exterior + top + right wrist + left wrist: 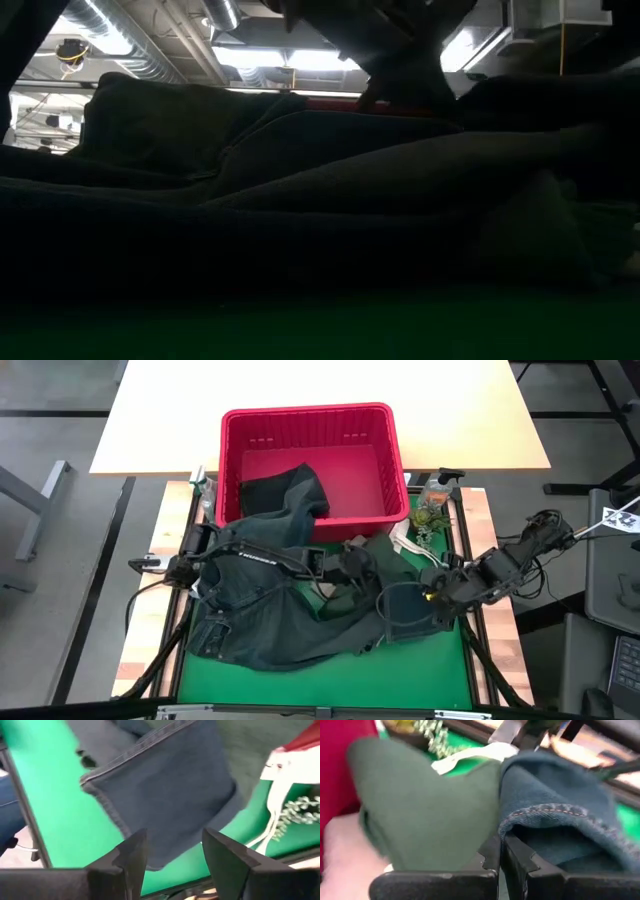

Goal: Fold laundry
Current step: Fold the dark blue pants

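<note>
1. I judge the step in hand to be spreading the denim jeans (262, 622) flat before any fold: they lie rumpled across the left and middle of the green mat (420, 670) on the tabletop, with one leg reaching right toward my right tool.
2. To do this well, I would pull the two ends apart low over the mat so the cloth drags out its own creases, and keep clear of the olive-green shirt (385, 560) bunched just near of the red basket (308, 422), which overlaps the jeans.
3. A dark garment (285, 495) hangs over the basket's near wall onto the pile; I would leave it alone for now.
4. My left tool (499, 857) has its fingers together, pinched on a fold of denim by the stitched seam, near the middle of the pile.
5. My right tool (172, 852) stands with its fingers well apart and holds nothing; the hemmed end of the jeans leg lies on the mat just beyond the fingertips, at the right side.
6. A clear bottle (437, 490) stands right of the basket, out of my path.
</note>
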Controlling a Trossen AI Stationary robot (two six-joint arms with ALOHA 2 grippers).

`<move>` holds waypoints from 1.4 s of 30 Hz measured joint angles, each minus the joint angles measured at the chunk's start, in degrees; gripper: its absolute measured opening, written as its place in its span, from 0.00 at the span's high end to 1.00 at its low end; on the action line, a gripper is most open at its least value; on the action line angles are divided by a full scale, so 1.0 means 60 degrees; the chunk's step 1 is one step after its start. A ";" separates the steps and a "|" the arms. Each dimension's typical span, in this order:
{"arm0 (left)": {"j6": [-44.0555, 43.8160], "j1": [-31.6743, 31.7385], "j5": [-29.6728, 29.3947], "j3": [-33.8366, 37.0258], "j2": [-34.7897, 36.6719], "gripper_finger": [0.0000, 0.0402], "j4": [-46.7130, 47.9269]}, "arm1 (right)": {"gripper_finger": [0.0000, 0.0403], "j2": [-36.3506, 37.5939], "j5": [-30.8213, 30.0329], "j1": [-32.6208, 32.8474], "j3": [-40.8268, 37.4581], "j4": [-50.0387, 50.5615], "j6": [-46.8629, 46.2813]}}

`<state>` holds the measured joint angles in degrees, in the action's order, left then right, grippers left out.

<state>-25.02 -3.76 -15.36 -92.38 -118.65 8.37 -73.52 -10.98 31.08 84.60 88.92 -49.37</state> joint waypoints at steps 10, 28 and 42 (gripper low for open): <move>0.0007 0.0089 0.0004 0.0000 0.0106 0.99 0.0595 | 0.53 -0.1080 -0.1398 0.2125 0.0002 -0.0640 -0.0565; 0.0015 0.0082 0.0004 0.0000 0.0099 0.99 0.0609 | 0.53 -0.5252 -0.3185 0.4253 0.0002 -0.0040 -0.1845; 0.0019 0.0082 0.0464 0.0000 0.0091 0.99 0.0606 | 0.53 -0.6719 -0.3115 0.4442 0.0002 0.0186 -0.2833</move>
<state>-24.91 -3.27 -12.57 -92.38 -118.10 12.01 -113.84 -29.68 57.74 84.62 90.03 -66.37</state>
